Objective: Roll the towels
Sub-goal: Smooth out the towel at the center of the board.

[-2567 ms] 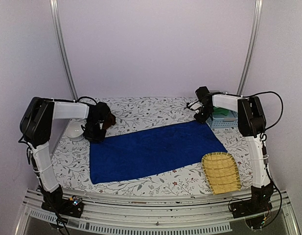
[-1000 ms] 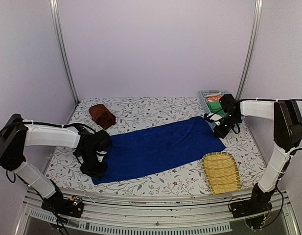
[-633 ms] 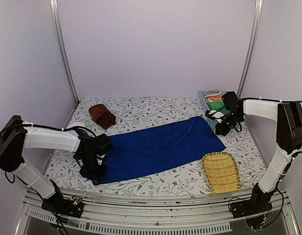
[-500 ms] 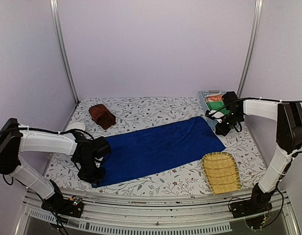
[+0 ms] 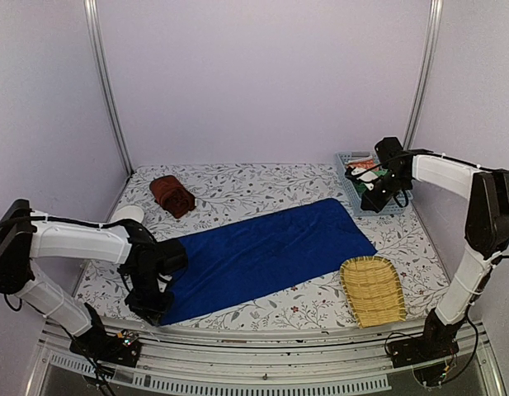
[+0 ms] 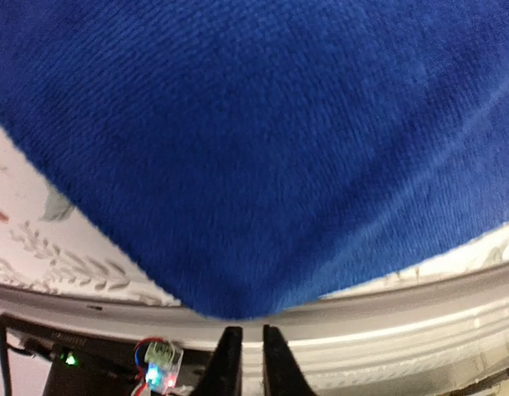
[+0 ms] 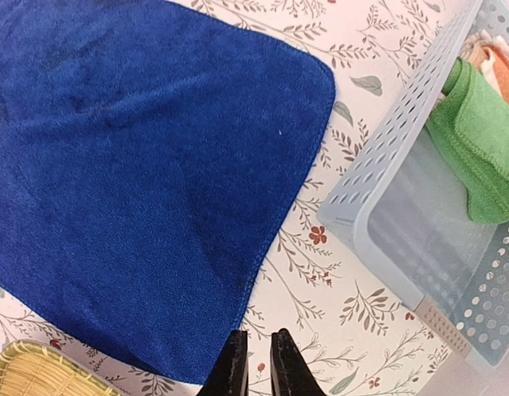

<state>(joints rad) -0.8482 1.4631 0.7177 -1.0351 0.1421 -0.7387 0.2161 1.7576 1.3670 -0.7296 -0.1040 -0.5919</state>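
Flower-print table point(image 5: 254, 186), lilac walls behind. Blue towel point(image 5: 262, 252) lies spread flat across the middle, long axis running from 8 o'clock to 2 o'clock, unrolled. Brown towel point(image 5: 172, 195) sits as a small bundle at 10 o'clock, well apart from the blue one.

Left gripper point(image 5: 149, 307) hangs low at the blue towel's 7 o'clock corner. In the left wrist view its fingers point(image 6: 229, 363) are nearly pressed together, with a thin slit between them and no cloth in it. The towel corner ends just ahead of the tips. Contact with the cloth: cannot tell.

Right gripper point(image 5: 371, 200) is at 2 o'clock, near the towel's far right corner and beside the plastic basket point(image 5: 392, 210). Its fingers point(image 7: 235, 363) are likewise nearly together and hold nothing.

The basket holds a green cloth point(image 7: 477, 140) and an orange cloth point(image 7: 503, 66). Wicker tray point(image 5: 372, 290) lies at 4 o'clock, just beside the towel's near right edge.
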